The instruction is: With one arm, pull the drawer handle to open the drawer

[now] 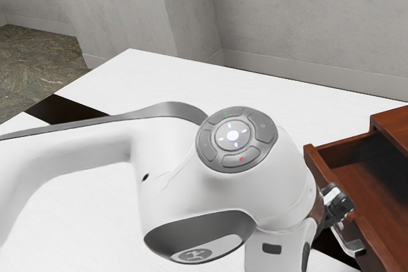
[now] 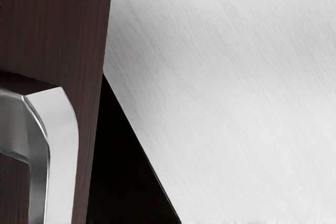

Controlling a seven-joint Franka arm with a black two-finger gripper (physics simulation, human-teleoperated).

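Exterior view. Reaching in from the exterior view's left over the white table [image 1: 159, 74]: the white arm [image 1: 76, 164], ending in a bulky wrist housing [image 1: 255, 189] with a grey button pad [image 1: 234, 137] facing up. Standing at the exterior view's right: the dark wooden drawer [image 1: 370, 173], pulled out of its cabinet [image 1: 392, 125] far enough to be showing its open inside. Sitting on the drawer's front panel [image 1: 312, 160], low down and just beside the wrist housing: the silvery drawer handle [image 1: 336, 208]. Crowding right up to that front, the wrist housing is covering the spot where the jaws are meeting the drawer handle. Not managing to tell whether spread, pressed together or pinching the metal, nor whether the drawer handle is lying between the jaws or merely beside them.

Wrist view. Running past very close: the front panel [image 2: 52, 24], dark wood grain filling one side. Curving out from it, nearest of all: the drawer handle [image 2: 58, 145], brushed metal, lying just under the camera. Stretching away beyond the wood: the table [image 2: 236, 77], pale and streaked. Opening between wood and table: a black gap [image 2: 126, 182], widening toward the near edge. Again giving nothing to judge the jaws by.
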